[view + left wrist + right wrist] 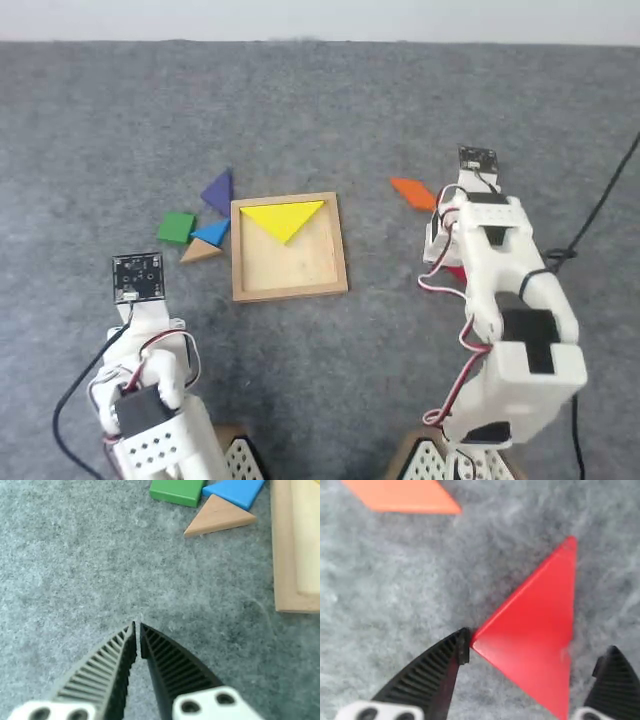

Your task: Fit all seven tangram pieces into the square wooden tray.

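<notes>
The square wooden tray (290, 291) lies at mid-table with a yellow triangle (283, 217) in its far part. Left of it lie a purple triangle (218, 190), a green square (177, 227), a blue triangle (212, 232) and a tan triangle (198, 251). My left gripper (137, 627) is shut and empty over bare carpet, short of the green square (177, 490), the blue triangle (235, 490) and the tan triangle (217, 516). My right gripper (538, 647) is open, its fingers on either side of a red triangle (535, 630). An orange parallelogram (400, 495) lies beyond.
The grey carpet runs to a pale wall at the far edge. The orange parallelogram (413, 192) lies just off the right arm's far end. The tray's corner (287, 545) borders the left wrist view. Cables trail from both arms.
</notes>
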{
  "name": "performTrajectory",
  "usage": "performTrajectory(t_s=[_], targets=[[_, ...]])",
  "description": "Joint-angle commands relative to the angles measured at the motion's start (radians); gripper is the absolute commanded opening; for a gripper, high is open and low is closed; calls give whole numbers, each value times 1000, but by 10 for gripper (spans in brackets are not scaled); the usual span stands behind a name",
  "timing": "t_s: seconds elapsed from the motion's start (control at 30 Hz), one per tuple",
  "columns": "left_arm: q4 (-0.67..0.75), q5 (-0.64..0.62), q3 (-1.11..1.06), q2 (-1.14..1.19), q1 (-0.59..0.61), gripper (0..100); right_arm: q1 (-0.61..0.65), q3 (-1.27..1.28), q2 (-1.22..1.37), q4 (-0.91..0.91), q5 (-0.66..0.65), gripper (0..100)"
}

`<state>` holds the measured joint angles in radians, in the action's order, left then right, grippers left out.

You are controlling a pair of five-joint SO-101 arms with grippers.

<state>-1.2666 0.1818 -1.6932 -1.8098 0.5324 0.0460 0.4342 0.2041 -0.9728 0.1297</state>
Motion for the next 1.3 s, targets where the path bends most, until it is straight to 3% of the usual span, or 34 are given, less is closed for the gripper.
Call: performTrajectory(t_s=[0.0,0.13,0.33,0.77,1.03,1.27], targets=[[-3,2,12,-18,8,14,-16,-133,50,-76,8,388],[-3,2,12,-18,8,14,-16,-230,122,-148,-17,318],[-3,2,12,-18,8,14,-16,-339,199,-237,-224,182],[-3,2,12,-18,8,14,-16,-344,209,-239,-552,169],[-3,2,12,-18,8,14,2,-348,105,-292,-1076,169],[-3,2,12,-18,8,14,120,-344,-108,-424,-1361,169]])
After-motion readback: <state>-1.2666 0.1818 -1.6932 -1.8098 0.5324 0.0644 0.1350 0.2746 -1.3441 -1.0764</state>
